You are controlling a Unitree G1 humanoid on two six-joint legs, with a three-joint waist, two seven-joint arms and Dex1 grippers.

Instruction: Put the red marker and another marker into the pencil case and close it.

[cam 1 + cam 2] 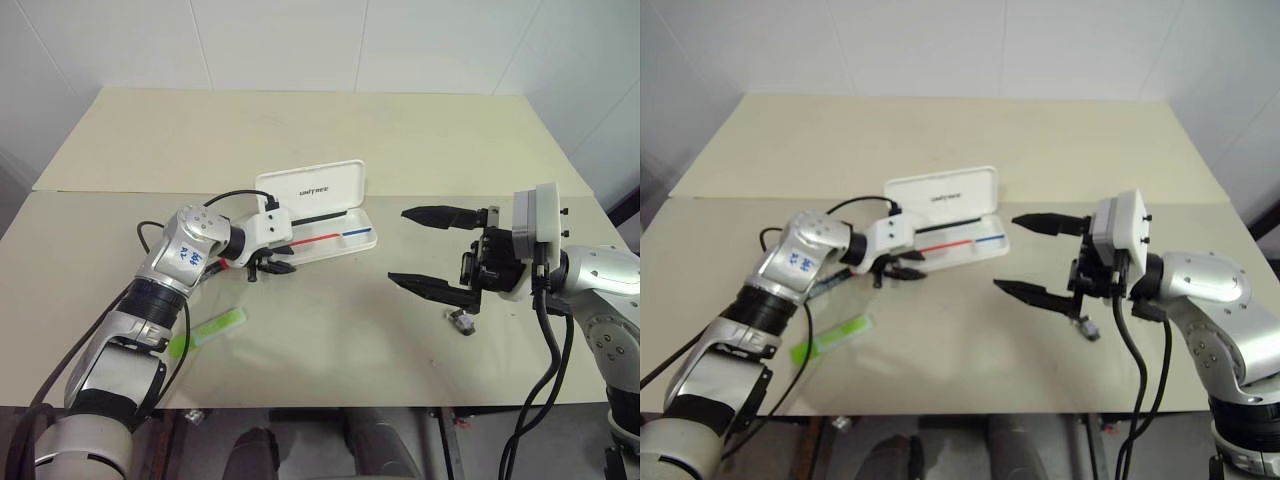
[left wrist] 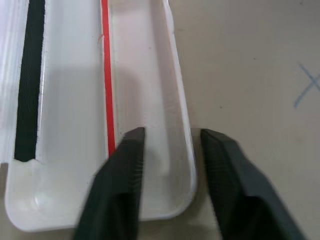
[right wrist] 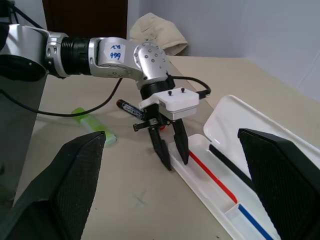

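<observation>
Open pencil case (image 2: 75, 200) — left fingers (image 2: 120, 185) straddling its front wall, grasping nothing, right fingers (image 1: 440, 215) spread wide

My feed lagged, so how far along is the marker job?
Done: the case lies open. In hand: the left gripper straddles the tray's near wall, one finger inside, one outside, not clamped; the right gripper hangs open, empty. Left: the red marker and the highlighter both lie on the table; then close the lid.
</observation>
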